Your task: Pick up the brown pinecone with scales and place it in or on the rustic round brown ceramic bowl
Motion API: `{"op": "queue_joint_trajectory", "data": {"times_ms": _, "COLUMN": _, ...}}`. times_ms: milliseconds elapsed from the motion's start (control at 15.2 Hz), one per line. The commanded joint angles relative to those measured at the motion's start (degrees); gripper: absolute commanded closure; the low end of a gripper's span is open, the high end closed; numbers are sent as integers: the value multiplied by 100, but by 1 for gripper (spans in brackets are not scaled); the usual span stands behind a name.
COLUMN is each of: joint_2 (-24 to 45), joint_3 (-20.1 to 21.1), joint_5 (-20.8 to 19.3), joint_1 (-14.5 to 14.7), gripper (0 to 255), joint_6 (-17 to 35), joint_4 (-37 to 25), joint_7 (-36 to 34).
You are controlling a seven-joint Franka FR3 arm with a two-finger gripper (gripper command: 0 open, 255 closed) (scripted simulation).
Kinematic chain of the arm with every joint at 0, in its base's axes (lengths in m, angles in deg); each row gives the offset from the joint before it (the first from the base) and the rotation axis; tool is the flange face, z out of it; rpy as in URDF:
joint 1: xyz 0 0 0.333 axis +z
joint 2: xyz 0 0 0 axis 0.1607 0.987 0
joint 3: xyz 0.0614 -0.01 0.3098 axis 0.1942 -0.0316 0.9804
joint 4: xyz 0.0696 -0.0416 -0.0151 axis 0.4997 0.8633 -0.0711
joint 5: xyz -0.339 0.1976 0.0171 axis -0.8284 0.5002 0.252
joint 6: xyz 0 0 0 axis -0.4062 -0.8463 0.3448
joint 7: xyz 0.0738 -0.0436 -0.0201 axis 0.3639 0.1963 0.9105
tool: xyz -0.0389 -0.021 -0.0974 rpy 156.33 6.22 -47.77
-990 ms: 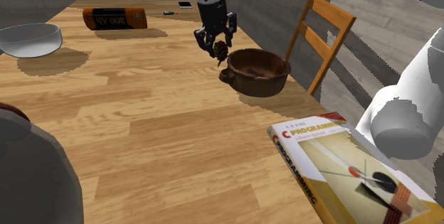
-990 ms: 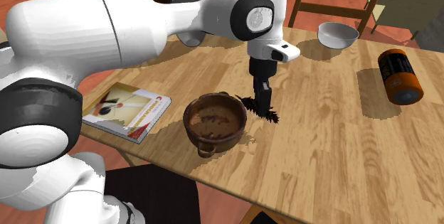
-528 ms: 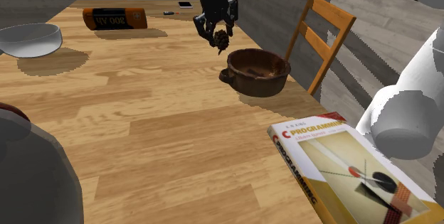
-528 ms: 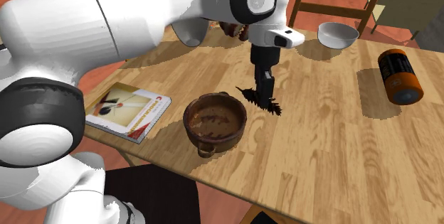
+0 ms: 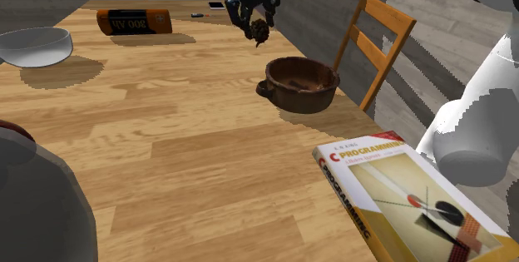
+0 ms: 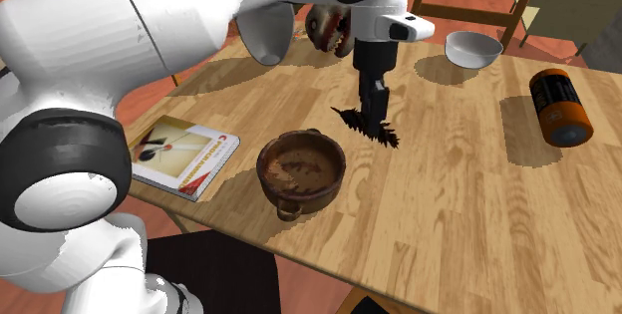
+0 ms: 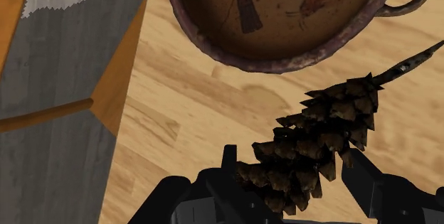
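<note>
A dark brown scaly pinecone [image 5: 260, 30] hangs in the air, clasped in my black gripper [image 5: 254, 19], which is shut on it. In the wrist view the pinecone [image 7: 320, 141] sits between the two fingers [image 7: 363, 176], its tip sticking out past them. The round brown bowl [image 5: 299, 81] with small handles stands on the wooden table, below the gripper and toward the shoulder view's right. From the second exterior view the pinecone [image 6: 369, 125] is up and to the right of the bowl [image 6: 301, 169]. In the wrist view, the bowl's rim [image 7: 235, 55] lies just beyond the pinecone.
A book [image 5: 399, 194] lies at the table's near corner. A black and orange battery-like cylinder [image 5: 133, 22] and a small phone [image 5: 216, 5] lie at the far end. A grey bowl [image 5: 35, 46] stands at the left. A wooden chair [image 5: 374, 36] stands behind the brown bowl.
The gripper has risen straight up with the pinecone, from table height beside the bowl to well above it. The bowl has not moved.
</note>
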Motion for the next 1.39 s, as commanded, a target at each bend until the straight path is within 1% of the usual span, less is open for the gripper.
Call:
{"op": "queue_joint_trajectory", "data": {"times_ms": 0, "joint_2": 76, "joint_3": 9, "joint_5": -32, "joint_1": 15, "gripper": 255, "joint_6": -184, "joint_4": -256, "joint_7": 32}}
{"op": "queue_joint_trajectory", "data": {"times_ms": 264, "joint_2": 209, "joint_3": 28, "joint_5": -93, "joint_1": 51, "gripper": 255, "joint_6": -494, "joint_4": -692, "joint_7": 76}}
{"op": "queue_joint_trajectory", "data": {"times_ms": 528, "joint_2": -795, "joint_3": -12, "joint_5": 224, "joint_1": -21, "gripper": 255, "joint_6": -374, "joint_4": 367, "joint_7": 115}}
{"op": "queue_joint_trajectory", "data": {"times_ms": 924, "joint_2": -2220, "joint_3": -119, "joint_5": 612, "joint_1": 41, "gripper": 255, "joint_6": -486, "joint_4": 1601, "joint_7": 215}}
{"op": "queue_joint_trajectory", "data": {"times_ms": 1320, "joint_2": -2402, "joint_3": -151, "joint_5": 670, "joint_1": 72, "gripper": 255, "joint_6": -20, "joint_4": 2248, "joint_7": 148}}
